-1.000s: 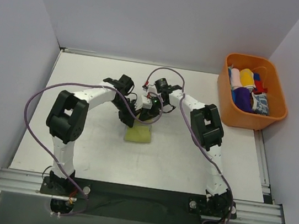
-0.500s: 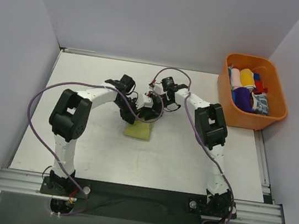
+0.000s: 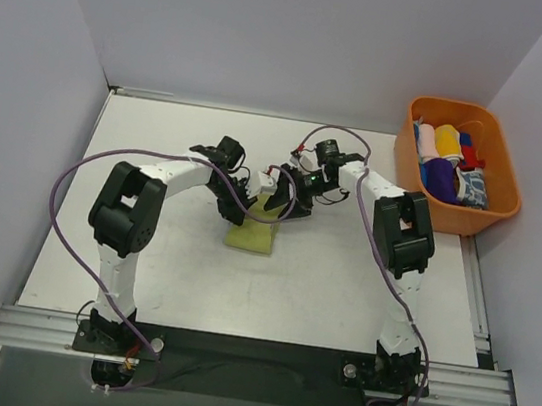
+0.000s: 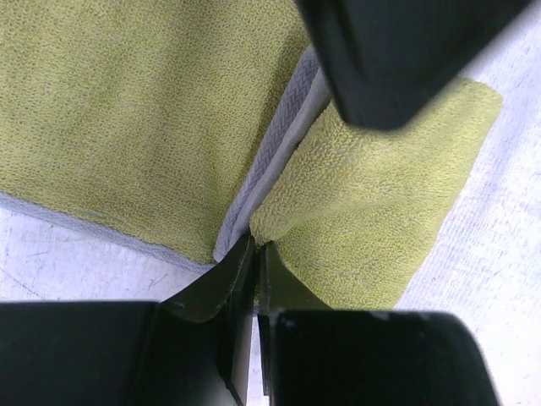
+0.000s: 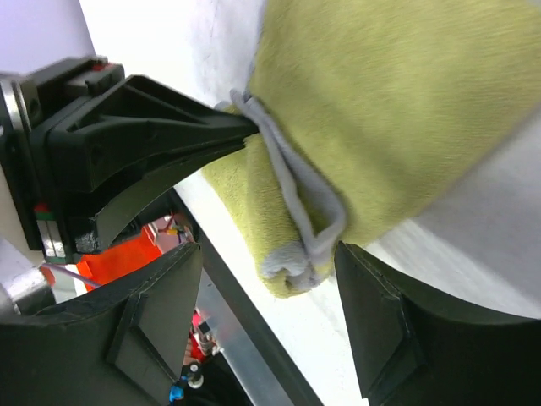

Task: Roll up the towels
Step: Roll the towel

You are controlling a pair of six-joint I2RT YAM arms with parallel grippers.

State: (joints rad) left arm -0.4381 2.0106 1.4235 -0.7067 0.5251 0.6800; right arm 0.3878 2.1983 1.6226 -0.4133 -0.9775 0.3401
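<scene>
two arms of mine meet above the middle of the flat white table (image 3: 140, 275). off its far right corner sits the orange plastic basket (image 3: 496, 220), holding cloths of several colours, a blue-and-white patterned towel (image 3: 473, 188) among them. the pale yellow-green terry towel with a grey edge (image 3: 254, 240) lies on the table between my arms, partly folded over itself. my left gripper (image 4: 256, 254) is pinched tight on that towel's grey edge, right where the fold begins. my right gripper (image 5: 269, 258) stands with its jaws apart, one on each side of the folded end, not clamping it.
</scene>
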